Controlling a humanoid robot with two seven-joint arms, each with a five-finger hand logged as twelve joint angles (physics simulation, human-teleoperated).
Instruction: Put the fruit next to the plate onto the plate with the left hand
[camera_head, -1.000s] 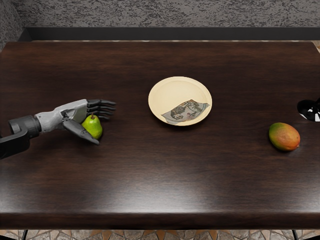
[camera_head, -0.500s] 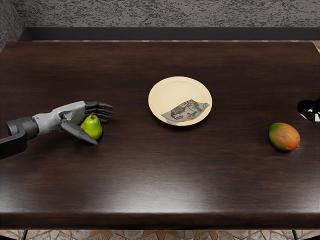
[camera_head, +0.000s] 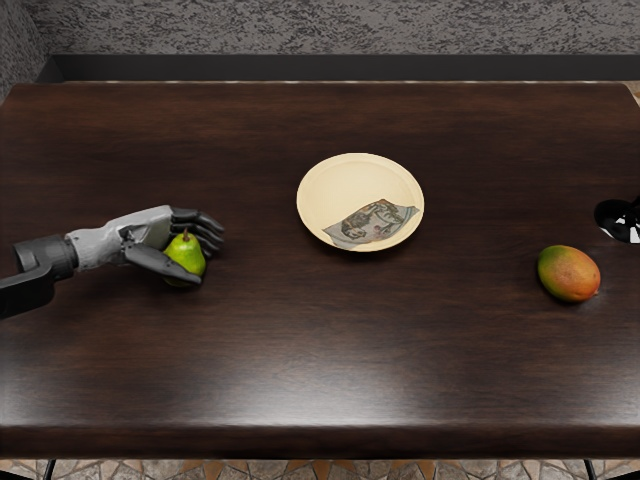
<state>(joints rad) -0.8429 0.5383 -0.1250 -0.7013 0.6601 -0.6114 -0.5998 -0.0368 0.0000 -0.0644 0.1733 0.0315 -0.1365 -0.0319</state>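
At the left side of the desk (camera_head: 300, 340), the pear (camera_head: 186, 256) is enclosed by the left hand (camera_head: 165, 238), whose arm is brought in from the left edge. The fingers (camera_head: 205, 225) are curled around the far side of the fruit and the thumb (camera_head: 165, 265) is laid across its near side, so the pear is judged to be grasped. Whether it is raised off the desk or rests on it cannot be told. The pear is held with its stem pointing up, so its long axis is kept roughly upright within the grip.

Toward the middle, the plate (camera_head: 345, 185) is seen well apart from the held pear. It lies to the right of the hand and somewhat farther back on the desk. This is the relation on which the coming move is judged to turn: the pear must be carried rightward and a little away from the robot, then set down on the bare cream part of the plate. A patterned patch (camera_head: 370, 222) is shown on the plate's near right portion.

Farther right, a mango (camera_head: 568, 273) is left lying on its side, well apart from the plate. At the right edge only a small part of a glossy black-and-white object is shown, and its kind cannot be told. The pear is thus served by the nearer left hand.
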